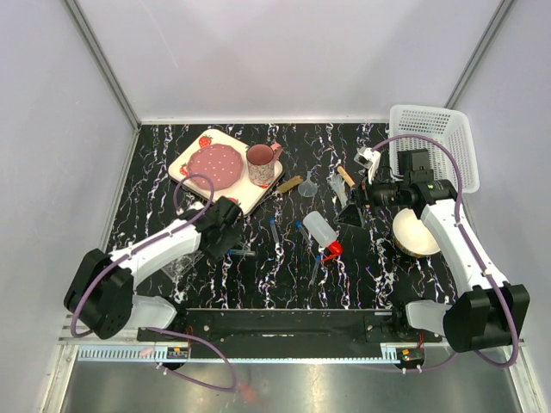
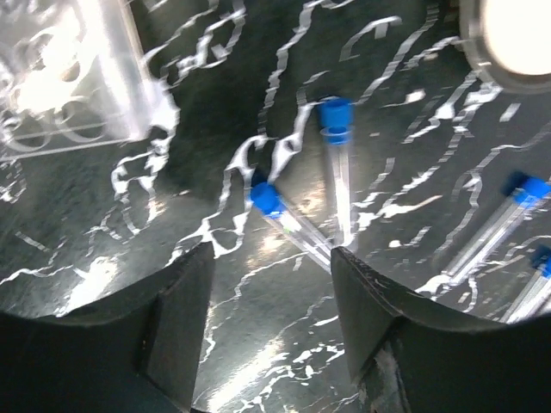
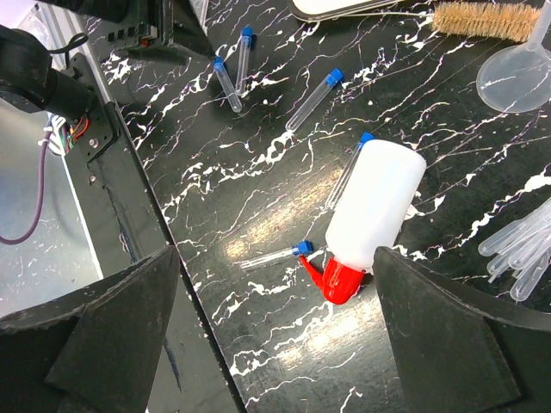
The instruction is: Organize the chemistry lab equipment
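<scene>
Several clear blue-capped tubes lie loose on the black marbled table. Two of them point(image 2: 267, 200) point(image 2: 336, 120) cross just beyond my left gripper point(image 2: 274, 252), which hangs low over the table. Its jaws stand apart with only bare table between them. The clear tube rack point(image 2: 69, 77) lies off to its left. My right gripper point(image 3: 275, 258) is wide open and hovers high above the red-capped squeeze bottle point(image 3: 379, 198), which lies on its side, and two tubes. A clear funnel point(image 3: 516, 77), droppers point(image 3: 516, 249) and a brush point(image 3: 482, 21) lie further away.
A strawberry-print tray point(image 1: 191, 153) with a pink plate and a mug point(image 1: 261, 163) stands at the back left. A white basket point(image 1: 430, 142) stands at the back right, with a cream bowl point(image 1: 417, 232) in front of it under the right arm.
</scene>
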{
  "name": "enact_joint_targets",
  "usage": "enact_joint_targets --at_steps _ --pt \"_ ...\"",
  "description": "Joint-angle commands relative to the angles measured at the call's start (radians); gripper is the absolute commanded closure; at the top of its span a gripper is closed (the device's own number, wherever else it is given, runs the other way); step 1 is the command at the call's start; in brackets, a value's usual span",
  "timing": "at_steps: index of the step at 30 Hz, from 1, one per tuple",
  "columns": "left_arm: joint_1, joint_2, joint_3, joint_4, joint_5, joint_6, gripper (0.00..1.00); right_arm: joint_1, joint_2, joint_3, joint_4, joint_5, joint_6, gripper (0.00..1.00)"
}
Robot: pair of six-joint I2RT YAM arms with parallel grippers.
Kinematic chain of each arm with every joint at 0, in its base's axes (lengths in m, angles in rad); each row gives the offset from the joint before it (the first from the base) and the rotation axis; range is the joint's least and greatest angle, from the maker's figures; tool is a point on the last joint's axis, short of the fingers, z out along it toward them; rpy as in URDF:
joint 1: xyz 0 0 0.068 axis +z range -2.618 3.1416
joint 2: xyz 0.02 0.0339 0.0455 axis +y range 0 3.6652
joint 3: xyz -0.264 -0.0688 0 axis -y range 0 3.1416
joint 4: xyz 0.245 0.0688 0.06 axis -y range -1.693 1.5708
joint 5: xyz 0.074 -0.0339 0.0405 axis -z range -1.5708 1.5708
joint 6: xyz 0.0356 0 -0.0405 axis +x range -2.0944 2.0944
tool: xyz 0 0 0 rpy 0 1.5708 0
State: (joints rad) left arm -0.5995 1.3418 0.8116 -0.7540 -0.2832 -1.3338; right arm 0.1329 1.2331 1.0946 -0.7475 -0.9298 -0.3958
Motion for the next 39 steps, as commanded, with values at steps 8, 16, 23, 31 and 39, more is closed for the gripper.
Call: enact_joint_targets --at_steps 8,16,23,31,39 --pt "0.023 0.006 -0.029 0.039 0.035 -0.105 0.44 0.002 -0.038 -0.002 0.036 -0.027 0.017 0.0" --pt "0.05 0.106 0.008 0.097 0.068 -0.044 0.5 0.002 -0.047 -0.009 0.034 -0.023 0.018 0.0" --pt "0.053 0.151 0.008 0.111 0.102 -0.024 0.54 0.004 -0.049 -0.012 0.036 -0.02 0.02 0.0" --pt "0.053 0.168 -0.049 0.124 0.141 -0.005 0.66 0.002 -0.047 -0.009 0.036 -0.021 0.02 0.0" --pt "0.052 0.109 -0.107 0.122 0.159 0.077 0.84 0.002 -0.058 -0.002 0.03 -0.026 0.025 0.0"
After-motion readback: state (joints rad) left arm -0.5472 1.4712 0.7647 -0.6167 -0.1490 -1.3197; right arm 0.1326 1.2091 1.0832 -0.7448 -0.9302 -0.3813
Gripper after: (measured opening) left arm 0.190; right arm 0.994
